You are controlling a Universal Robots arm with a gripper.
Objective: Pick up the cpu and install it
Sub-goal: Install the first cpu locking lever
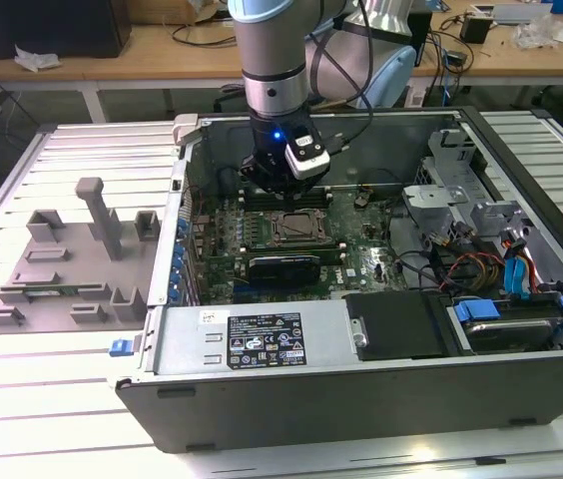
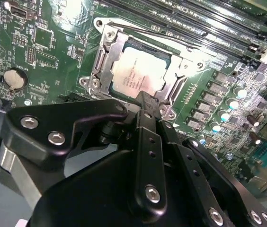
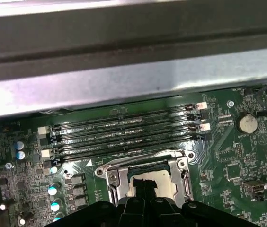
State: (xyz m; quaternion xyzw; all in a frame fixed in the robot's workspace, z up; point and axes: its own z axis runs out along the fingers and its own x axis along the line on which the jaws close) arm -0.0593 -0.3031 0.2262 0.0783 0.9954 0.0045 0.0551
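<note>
The cpu (image 2: 138, 75) is a flat silver square lying level inside the metal socket frame (image 2: 102, 61) on the green motherboard (image 1: 361, 249). In the first wrist view the cpu (image 3: 166, 184) sits in the same frame, partly covered by the black gripper. My gripper (image 2: 145, 97) hangs just over the chip's near edge, and I see no contact between them. In the exterior view the gripper (image 1: 283, 188) is inside the open computer case, just behind and above the socket (image 1: 296, 228). The first wrist view puts the gripper (image 3: 145, 185) over the chip's middle.
Memory slots (image 3: 124, 135) run right beside the socket, under the case wall (image 1: 311, 130). A long black card (image 1: 283, 267) lies in front of the socket. Drive cages and cables (image 1: 491, 259) crowd the exterior view's right. A grey fixture plate (image 1: 72, 269) sits outside the case on the left.
</note>
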